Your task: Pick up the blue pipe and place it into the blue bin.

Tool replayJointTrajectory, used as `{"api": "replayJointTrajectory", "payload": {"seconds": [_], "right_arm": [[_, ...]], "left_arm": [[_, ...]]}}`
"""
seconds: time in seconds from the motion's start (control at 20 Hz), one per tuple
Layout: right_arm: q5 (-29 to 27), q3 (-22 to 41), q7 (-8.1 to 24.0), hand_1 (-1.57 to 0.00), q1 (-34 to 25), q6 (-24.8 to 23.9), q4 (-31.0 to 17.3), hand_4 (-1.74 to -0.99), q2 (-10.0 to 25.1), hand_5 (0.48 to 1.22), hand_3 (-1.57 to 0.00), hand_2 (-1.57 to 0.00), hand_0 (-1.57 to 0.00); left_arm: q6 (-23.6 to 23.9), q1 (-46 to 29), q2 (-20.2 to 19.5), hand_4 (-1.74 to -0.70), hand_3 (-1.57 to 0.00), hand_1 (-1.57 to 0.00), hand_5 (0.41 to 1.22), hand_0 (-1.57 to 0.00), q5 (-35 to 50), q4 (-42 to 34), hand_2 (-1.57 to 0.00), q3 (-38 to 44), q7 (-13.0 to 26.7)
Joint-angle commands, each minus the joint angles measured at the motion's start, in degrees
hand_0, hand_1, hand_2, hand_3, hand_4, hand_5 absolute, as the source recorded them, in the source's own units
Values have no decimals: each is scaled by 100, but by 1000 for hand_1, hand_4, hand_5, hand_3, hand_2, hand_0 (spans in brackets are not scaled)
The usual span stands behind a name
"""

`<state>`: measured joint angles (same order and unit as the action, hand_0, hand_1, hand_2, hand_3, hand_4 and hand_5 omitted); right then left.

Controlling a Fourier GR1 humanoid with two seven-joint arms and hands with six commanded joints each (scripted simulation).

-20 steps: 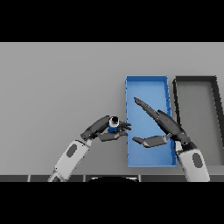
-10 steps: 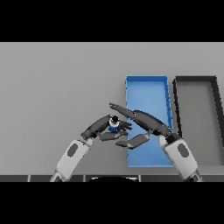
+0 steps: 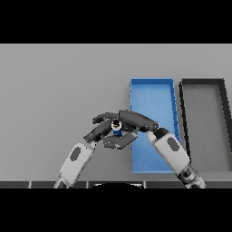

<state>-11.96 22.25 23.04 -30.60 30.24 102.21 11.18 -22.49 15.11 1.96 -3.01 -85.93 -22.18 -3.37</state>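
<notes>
The blue pipe [image 3: 117,128], a short blue cylinder with a dark top, is held upright just left of the blue bin [image 3: 152,97]. My left hand [image 3: 96,134] comes in from the lower left and is curled round the pipe. Reaching across from the lower right, my right hand [image 3: 136,120] has its fingers stretched fairly straight over the pipe's far side and its thumb below it, close against the left hand. The bin's lower part is partly covered by my right forearm.
A black bin [image 3: 204,118] stands directly to the right of the blue bin, both long and lying front to back. The grey table [image 3: 59,86] stretches out to the left and behind.
My right hand has swung left from above the blue bin to the pipe and now brackets it. The left hand with the pipe has stayed almost in place.
</notes>
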Motion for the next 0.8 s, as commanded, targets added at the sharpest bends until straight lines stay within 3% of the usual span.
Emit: {"api": "replayJointTrajectory", "payload": {"seconds": [0.0,0.15,0.3,0.4,0.5,0.75], "right_arm": [[22,-5,8,-652,-29,32,-55,-1383,13,523,-504,-657,-630],[40,3,-110,-1101,-91,34,-220,-1537,-152,600,-896,-1103,-1089],[-77,-35,-344,-1330,40,-29,-145,-1481,-254,869,-1225,-1331,-1324],[106,-23,-548,-1417,99,49,-125,-1474,-263,996,-1350,-1418,-1413],[233,27,-629,-1472,119,90,-68,-1481,-336,1077,-1429,-1473,-1470],[-7,-103,-224,-1539,340,82,-53,-1493,-766,1174,-1525,-1539,-1538]], "left_arm": [[-26,-65,5,-1596,-1139,-1571,1221,-1571,40,-51,-1528,-17,149],[-7,-128,32,-1667,-1228,-1571,1221,-1571,-64,-60,-1549,-30,48],[-82,-79,84,-1703,-1331,-1571,1221,-1571,-48,-165,-1560,-13,148],[-64,-104,121,-1717,-1372,-1571,1221,-1571,-96,-135,-1549,9,46],[-44,-116,122,-1725,-1396,-1571,1221,-1571,-117,-155,-1545,32,-70],[35,-121,115,-1734,-1424,-1571,1221,-1571,-176,-120,-1563,-2,-146]]}}
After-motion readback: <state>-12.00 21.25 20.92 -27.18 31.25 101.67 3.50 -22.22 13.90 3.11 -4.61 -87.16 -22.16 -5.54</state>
